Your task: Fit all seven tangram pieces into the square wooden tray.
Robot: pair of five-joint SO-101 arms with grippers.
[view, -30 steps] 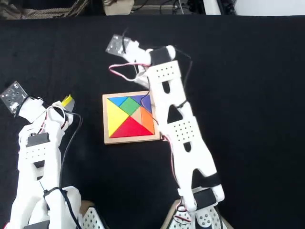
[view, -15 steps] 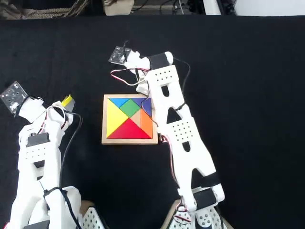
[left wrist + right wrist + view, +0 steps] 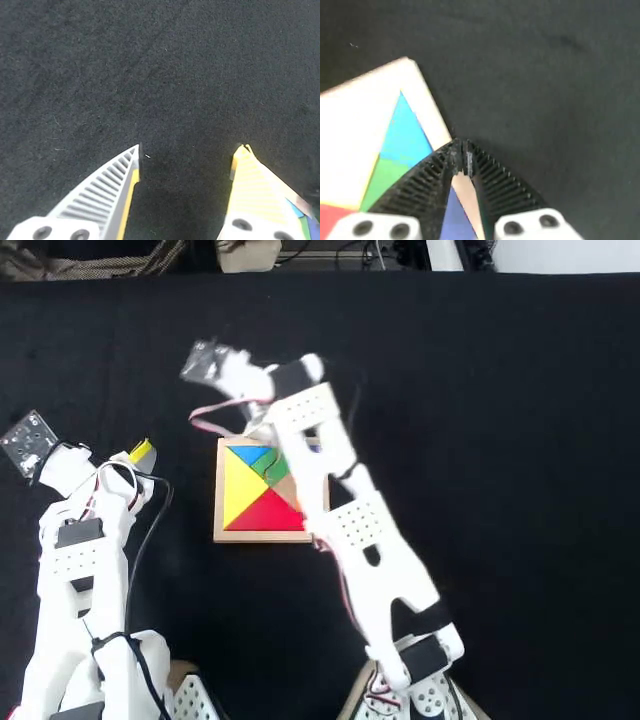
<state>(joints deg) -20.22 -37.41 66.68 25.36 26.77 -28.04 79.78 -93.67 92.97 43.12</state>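
The square wooden tray (image 3: 258, 536) lies mid-table with coloured pieces fitted flat inside: a yellow triangle (image 3: 238, 490), a red triangle (image 3: 268, 512), a light blue triangle (image 3: 247, 452) and a green piece (image 3: 268, 467). The right arm reaches across the tray's right part and hides it. My right gripper (image 3: 267, 437) is shut, its tips (image 3: 460, 150) touching the tray's far rim (image 3: 432, 112) beside the light blue triangle (image 3: 406, 136). My left gripper (image 3: 187, 150) is open over bare cloth, left of the tray (image 3: 141, 451).
Black cloth covers the whole table (image 3: 500, 440). Both arm bases stand at the near edge. Loose cables (image 3: 215, 420) hang from the right arm's wrist over the tray's far-left corner. Clutter lies beyond the table's far edge.
The right arm has swung left along the tray's far edge, gripper still shut. The tray has turned slightly and now sits squarer. The left arm has not moved.
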